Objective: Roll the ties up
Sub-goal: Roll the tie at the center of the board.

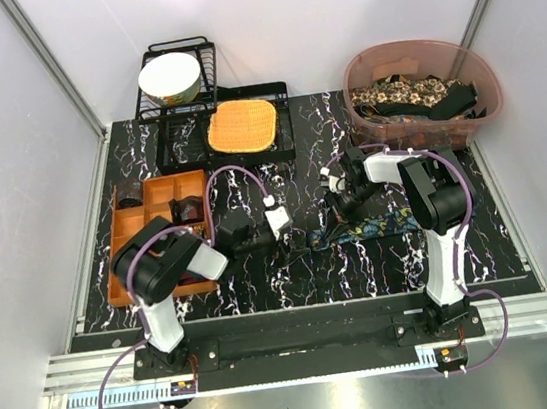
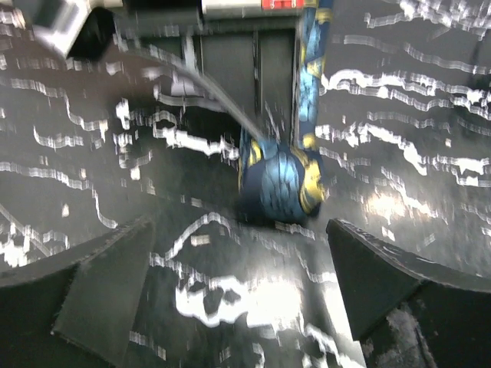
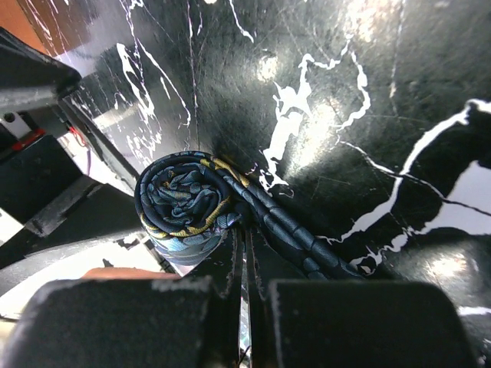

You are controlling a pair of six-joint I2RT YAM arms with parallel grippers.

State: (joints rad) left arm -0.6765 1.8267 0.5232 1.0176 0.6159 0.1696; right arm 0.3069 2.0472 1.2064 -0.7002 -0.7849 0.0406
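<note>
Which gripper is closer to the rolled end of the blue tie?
Right. The shut right gripper sits right at the roll; the open left gripper faces it with a gap between.

We get the widest look from the top external camera, which sits high above and behind the arm bases [image 1: 448,323]. It tilts down and forward over the whole bench [image 1: 264,286], far enough back to take in both arms. The left wrist camera rides low and close to the bench, facing out between the fingers of the left end effector [image 2: 238,226] toward the rolled end of the blue tie [image 2: 280,184]; its picture is blurred. The right wrist camera looks steeply down past the right end effector [image 3: 244,282], very near that same roll. All three views share the tie, which appears small at mid-bench from above.
</note>
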